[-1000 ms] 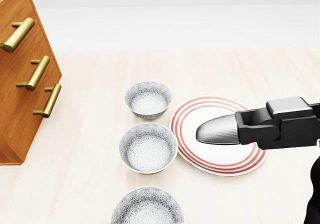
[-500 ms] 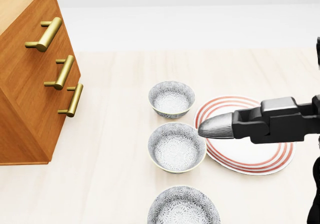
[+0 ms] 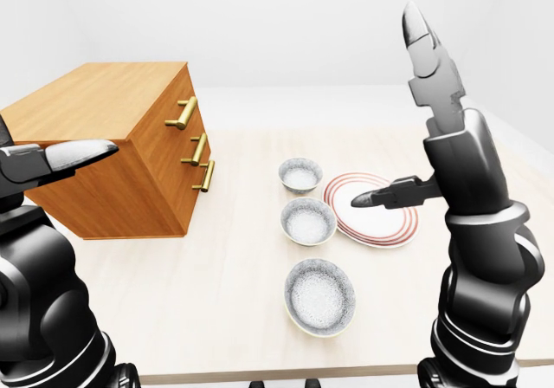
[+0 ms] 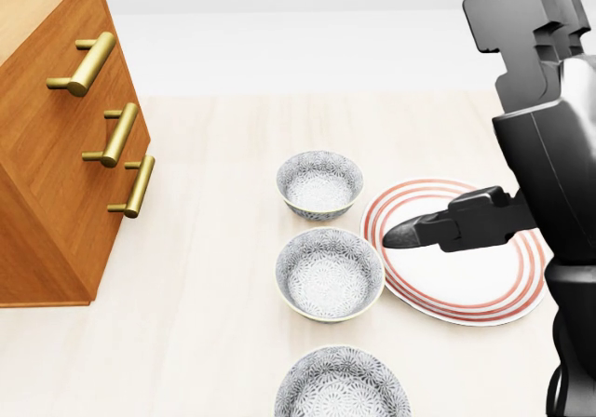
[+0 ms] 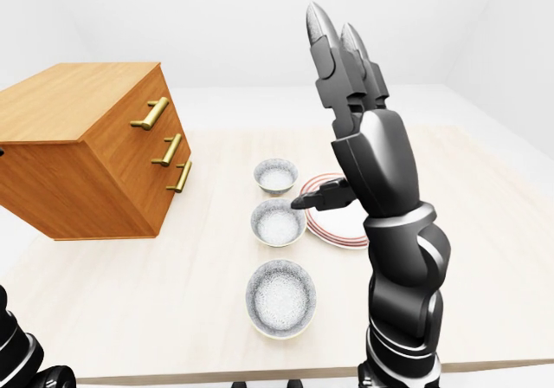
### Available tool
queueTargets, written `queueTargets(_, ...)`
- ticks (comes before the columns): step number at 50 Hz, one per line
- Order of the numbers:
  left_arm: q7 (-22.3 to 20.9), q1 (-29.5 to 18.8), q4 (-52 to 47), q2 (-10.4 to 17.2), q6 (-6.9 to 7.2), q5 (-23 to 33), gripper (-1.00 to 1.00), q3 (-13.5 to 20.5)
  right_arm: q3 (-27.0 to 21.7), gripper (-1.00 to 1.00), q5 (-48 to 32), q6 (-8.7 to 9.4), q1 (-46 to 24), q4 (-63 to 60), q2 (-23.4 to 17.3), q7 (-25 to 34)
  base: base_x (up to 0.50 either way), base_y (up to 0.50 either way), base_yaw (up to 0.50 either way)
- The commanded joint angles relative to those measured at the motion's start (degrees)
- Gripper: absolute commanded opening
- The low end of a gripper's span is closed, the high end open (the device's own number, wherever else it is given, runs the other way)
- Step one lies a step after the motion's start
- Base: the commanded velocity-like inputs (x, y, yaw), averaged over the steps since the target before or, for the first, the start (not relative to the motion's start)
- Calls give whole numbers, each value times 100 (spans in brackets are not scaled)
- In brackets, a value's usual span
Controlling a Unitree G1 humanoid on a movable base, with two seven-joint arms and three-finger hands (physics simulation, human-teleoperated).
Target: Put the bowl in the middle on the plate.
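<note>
Three patterned grey bowls stand in a column on the pale table. The middle bowl [image 4: 329,275] sits upright just left of the red-ringed white plate [image 4: 466,313], almost touching its rim. My right hand [image 5: 312,111] is raised over the plate, open, with its fingers [image 5: 322,33] pointing up. Its thumb [image 4: 438,228] reaches left across the plate, ending just short of the middle bowl. It holds nothing. My left hand [image 3: 61,157] hovers far to the left beside the cabinet, its fingers stretched out and empty.
A wooden drawer cabinet [image 4: 47,184] with brass handles stands on the table at the left. One more bowl [image 4: 319,184] lies above the middle one in the head view and another [image 4: 340,386] below it. The table's near edge [image 3: 286,376] runs along the bottom.
The camera first shifted, sliding the whole picture right. Then my right hand turned upward: its fingers rose out of the head view, leaving the thumb over the plate. The bowls have not moved.
</note>
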Motion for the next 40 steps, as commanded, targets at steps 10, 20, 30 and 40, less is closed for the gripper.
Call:
queueTargets(10,7,-1,10,15,0,-12,100,21,218,100,-2146,0,138,624,72,696,0,0,0)
queueTargets(20,-6,11,17,1,0,-4,100,8,195,100,-1895,0,281,490,188,1298,0,0,0)
queueTargets(30,-12,20,16,-3,0,-3,100,9,243,100,-1965,0,500,634,263,1678,0,0,0)
queueTargets(40,-14,21,18,-7,0,-4,100,9,286,100,-2097,0,294,846,341,1599,0,0,0)
